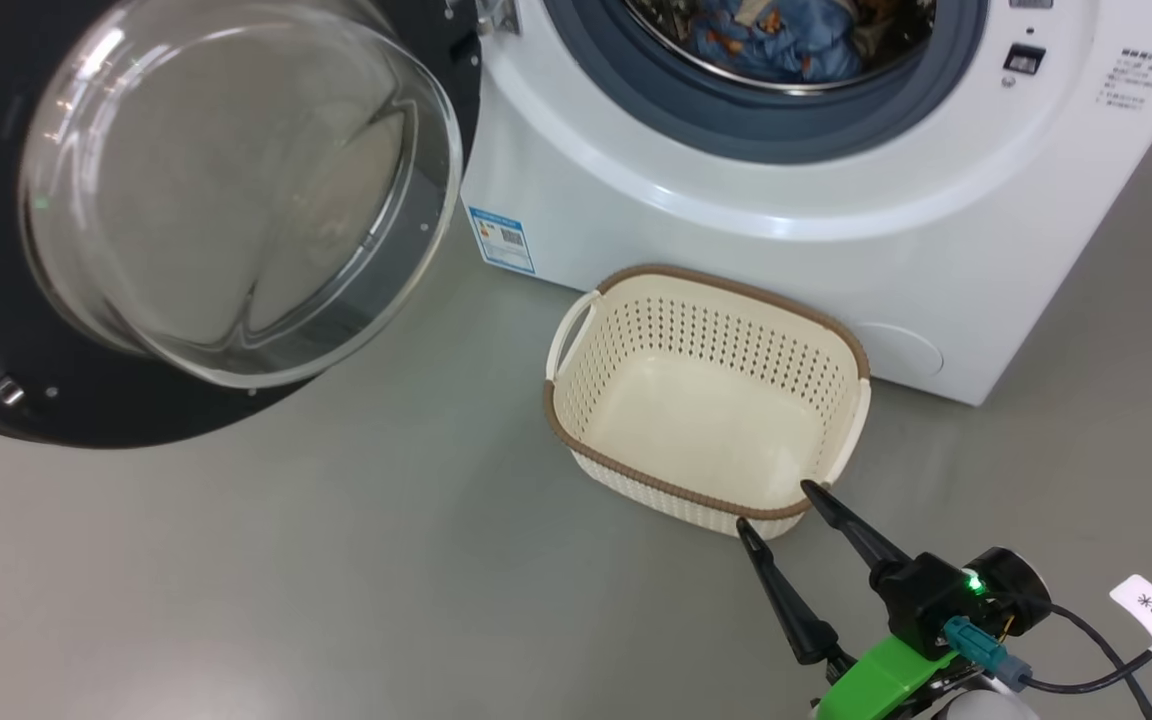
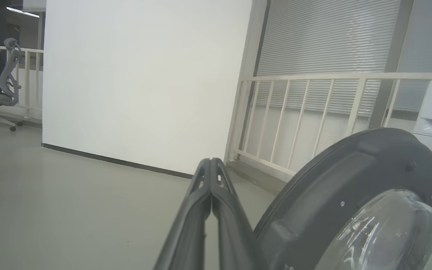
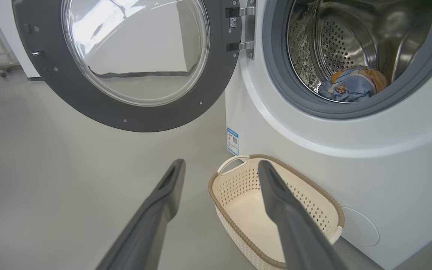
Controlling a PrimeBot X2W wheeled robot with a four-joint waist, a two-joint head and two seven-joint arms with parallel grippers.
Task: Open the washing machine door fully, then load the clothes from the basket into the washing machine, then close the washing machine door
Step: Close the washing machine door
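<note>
Head view: basket (image 1: 716, 330) just beyond right gripper (image 1: 774, 504).

I had my right gripper (image 1: 774, 504) at the lower right of the head view, its two long dark fingers (image 1: 786, 600) spread wide with nothing between them, pointing up and to the left from a black wrist (image 1: 926, 600) that showed a small green light. My left gripper (image 2: 211, 160) had its fingers pressed together tip to tip, gripping nothing.
</note>
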